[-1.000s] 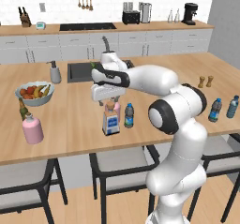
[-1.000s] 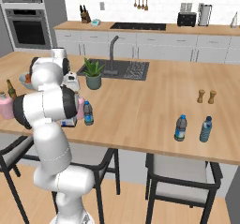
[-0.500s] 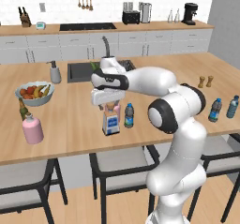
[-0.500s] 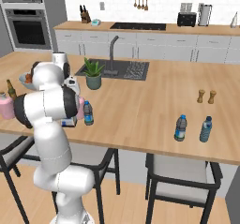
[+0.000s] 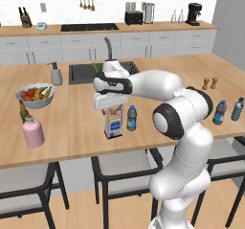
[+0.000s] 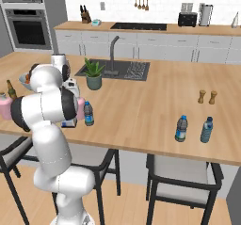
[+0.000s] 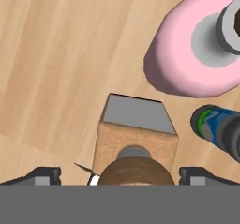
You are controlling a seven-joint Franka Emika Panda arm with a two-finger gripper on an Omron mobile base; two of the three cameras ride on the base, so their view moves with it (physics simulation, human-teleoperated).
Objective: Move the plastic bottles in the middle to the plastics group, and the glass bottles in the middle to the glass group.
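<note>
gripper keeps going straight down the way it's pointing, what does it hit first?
Most likely the tan stopper of the flat square clear bottle. In the hand view it sits centred between the open gripper's fingers. The round pink bottle and small blue-labelled water bottle stand off to one side.

Bright even rendered light, soft faint shadows, slightly blurry, no glare

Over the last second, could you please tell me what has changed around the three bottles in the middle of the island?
The open gripper has come down a little over the flat square clear bottle with the tan stopper, its fingertips either side of the stopper; nothing is held yet. The round pink bottle, the small blue-labelled water bottle and both end groups stayed put.
</note>
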